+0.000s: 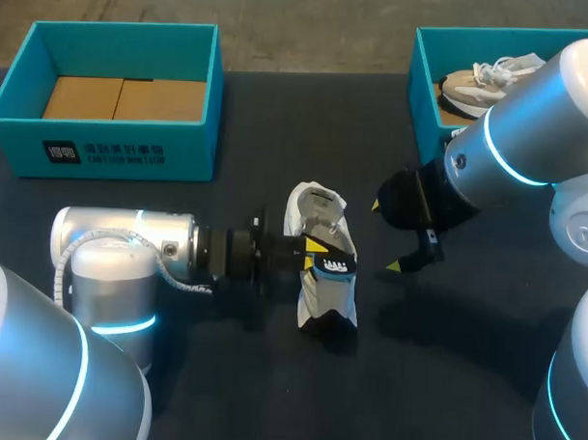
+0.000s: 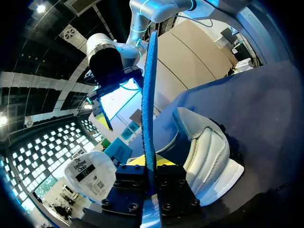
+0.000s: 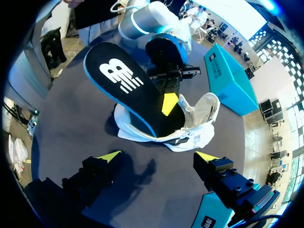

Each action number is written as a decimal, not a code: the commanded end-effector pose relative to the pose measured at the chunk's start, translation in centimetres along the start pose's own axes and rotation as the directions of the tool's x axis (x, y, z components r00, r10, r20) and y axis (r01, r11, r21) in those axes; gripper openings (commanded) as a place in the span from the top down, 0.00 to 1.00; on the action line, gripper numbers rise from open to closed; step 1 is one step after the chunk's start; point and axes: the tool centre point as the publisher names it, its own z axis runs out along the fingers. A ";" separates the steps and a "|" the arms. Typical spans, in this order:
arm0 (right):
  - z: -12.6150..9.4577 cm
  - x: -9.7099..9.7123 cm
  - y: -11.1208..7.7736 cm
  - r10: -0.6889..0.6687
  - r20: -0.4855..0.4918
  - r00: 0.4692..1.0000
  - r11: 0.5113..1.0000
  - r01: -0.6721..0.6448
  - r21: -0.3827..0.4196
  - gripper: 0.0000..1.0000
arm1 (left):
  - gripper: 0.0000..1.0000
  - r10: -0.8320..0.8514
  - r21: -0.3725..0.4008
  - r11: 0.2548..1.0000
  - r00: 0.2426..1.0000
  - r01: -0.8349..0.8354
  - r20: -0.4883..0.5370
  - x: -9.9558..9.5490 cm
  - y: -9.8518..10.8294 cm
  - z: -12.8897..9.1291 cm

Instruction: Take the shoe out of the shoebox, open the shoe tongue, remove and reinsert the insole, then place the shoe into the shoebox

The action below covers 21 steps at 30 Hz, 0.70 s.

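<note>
Near the middle of the dark worktop (image 1: 434, 360) the white shoe (image 1: 325, 296) is lying, and the left hand (image 1: 324, 255) is placed right at its opening. The fingers of this hand are closed on the insole (image 3: 126, 88), which stands with one end down in the shoe and the other end raised above it. The right hand (image 1: 387, 236) is held near the shoe but apart from it, with fingers spread wide and nothing between them.

From the left wrist, the insole is seen only as a thin blue edge rising between the fingers. From the right wrist, its black face with a white logo is shown, and one yellow tip is pressed against it; the lower end seems to be the toe end. From the head camera, a shoebox (image 1: 113, 151) with a cardboard floor is seen together with the other shoebox (image 1: 427, 75), in which a second shoe (image 1: 482, 82) is lying.
</note>
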 end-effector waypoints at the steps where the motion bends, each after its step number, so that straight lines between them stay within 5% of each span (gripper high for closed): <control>1: -0.1 0.1 0.0 -0.001 0.001 1.000 1.000 0.001 0.000 0.00 | 0.51 0.001 0.000 1.000 1.000 -0.001 0.015 -0.4 -0.6 -0.3; 11: -0.1 0.1 0.0 -0.001 0.001 1.000 1.000 0.001 0.000 0.00 | 0.64 0.028 0.041 0.999 0.999 -0.029 0.020 -0.5 -3.2 -0.3; 12: -0.1 0.1 0.0 -0.001 0.001 1.000 1.000 0.001 0.000 0.00 | 0.67 0.028 0.045 0.999 0.999 -0.029 0.018 -0.4 -3.3 -0.2; 14: -0.1 0.1 0.0 -0.001 0.001 1.000 1.000 0.001 0.000 0.00 | 0.94 0.030 0.050 0.998 0.999 -0.031 0.012 -0.2 -3.5 0.0; 15: -0.1 0.1 0.0 -0.001 0.001 1.000 1.000 0.001 0.000 0.00 | 1.00 0.030 0.051 0.998 0.999 -0.031 0.012 -0.2 -3.6 0.1; 21: -0.1 0.1 0.0 -0.001 0.001 1.000 1.000 0.001 0.000 0.00 | 1.00 0.038 0.050 0.998 0.999 -0.037 -0.009 0.5 -3.1 0.2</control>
